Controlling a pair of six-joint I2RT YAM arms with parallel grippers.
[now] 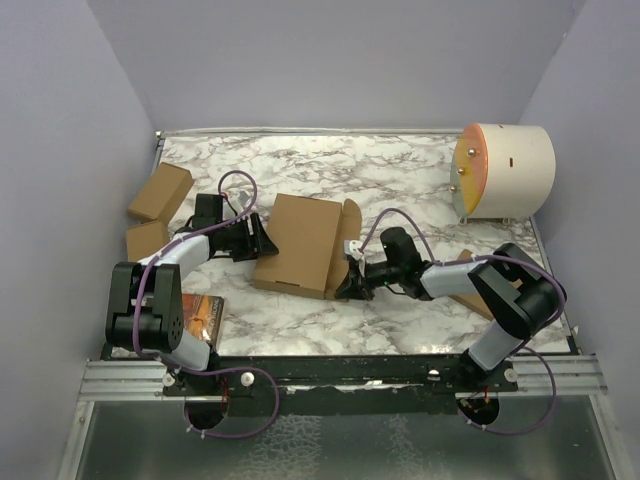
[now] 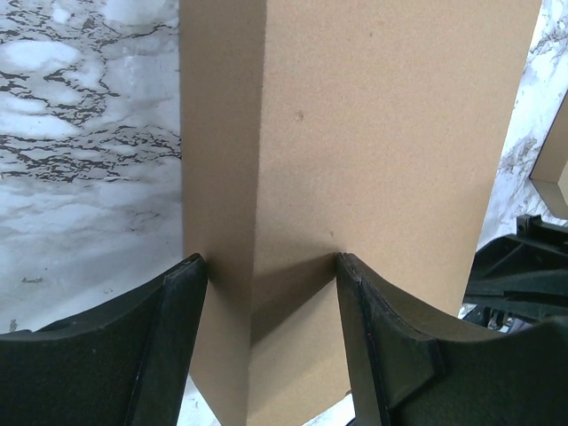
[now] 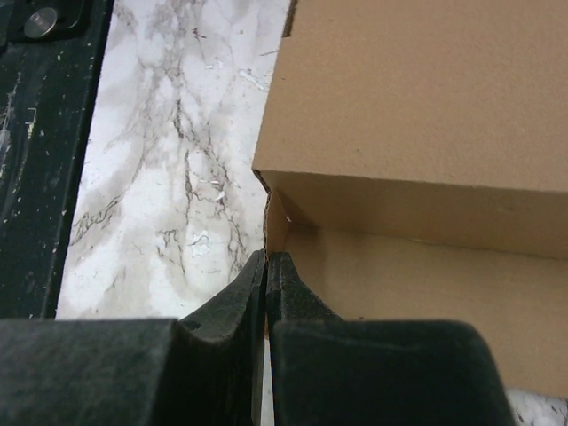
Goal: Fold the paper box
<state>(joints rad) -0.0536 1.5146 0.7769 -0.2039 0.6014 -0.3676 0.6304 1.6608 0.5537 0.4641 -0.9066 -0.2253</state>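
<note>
- The paper box [image 1: 300,245] lies flat in the middle of the tabletop [image 1: 420,170], lid down, between the two arms.
- The left gripper [image 2: 269,262] straddles the box's left edge. Its jaws are apart, one tip on the side wall and one on the lid, and they seem to rest there.
- The right gripper [image 3: 267,259] has its jaws pressed together at the near right corner, against a thin flap [image 3: 268,222] seen edge-on. Whether cardboard is pinched cannot be told.
- The light, stiff corrugated board probably slides easily and creases if squeezed hard, so edges and flaps seem the best holds.
</note>
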